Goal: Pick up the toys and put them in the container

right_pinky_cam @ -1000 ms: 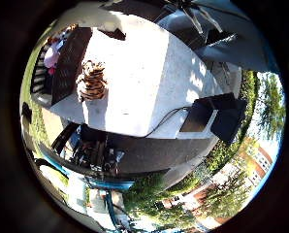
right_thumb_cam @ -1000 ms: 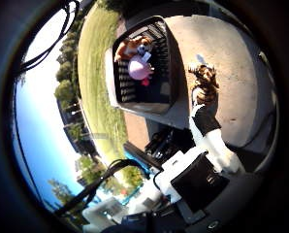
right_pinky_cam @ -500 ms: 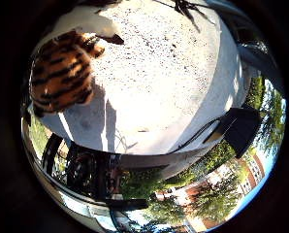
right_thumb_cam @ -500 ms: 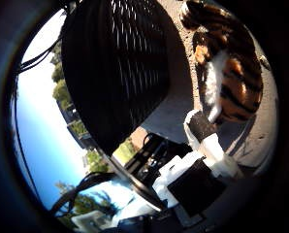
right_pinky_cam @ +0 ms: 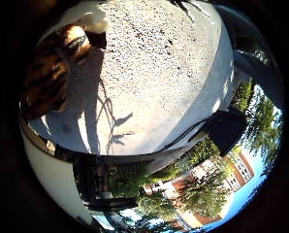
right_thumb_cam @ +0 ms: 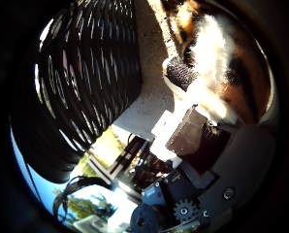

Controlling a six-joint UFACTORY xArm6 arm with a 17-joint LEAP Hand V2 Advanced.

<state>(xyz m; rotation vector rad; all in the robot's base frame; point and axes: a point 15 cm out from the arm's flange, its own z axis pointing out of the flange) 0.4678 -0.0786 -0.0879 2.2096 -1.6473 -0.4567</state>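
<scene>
Closest to your palm is the tiger plush toy (right_thumb_cam: 222, 68). It fills a large part of the thumb side view with orange, black-striped and white fur, so the palm sits right against or just over it. Your hand (right_thumb_cam: 198, 160) shows there as white, black and geared parts. One finger (right_thumb_cam: 190, 131) reaches up to the toy's white fur and appears to touch it. Whether the fingers are curled round the toy or only resting by it, you cannot tell from these views.

In the little finger side view, the same toy lies at the edge of the picture, its striped body in shadow, resting on the speckled grey-white tabletop (right_pinky_cam: 159, 73). Thin shadows fall across the tabletop just beside the toy.

Just beside the toy, on the same surface, stands the black mesh container (right_thumb_cam: 91, 92). Its slotted wall takes up much of the thumb side view and light comes through the slots. A narrow strip of tabletop runs between container wall and toy, so the two look near but apart. The container's inside is hidden here.

Past the table's edge you see dark equipment below, then grass, trees (right_pinky_cam: 207, 194), a red brick building (right_pinky_cam: 236, 167) and blue sky.
</scene>
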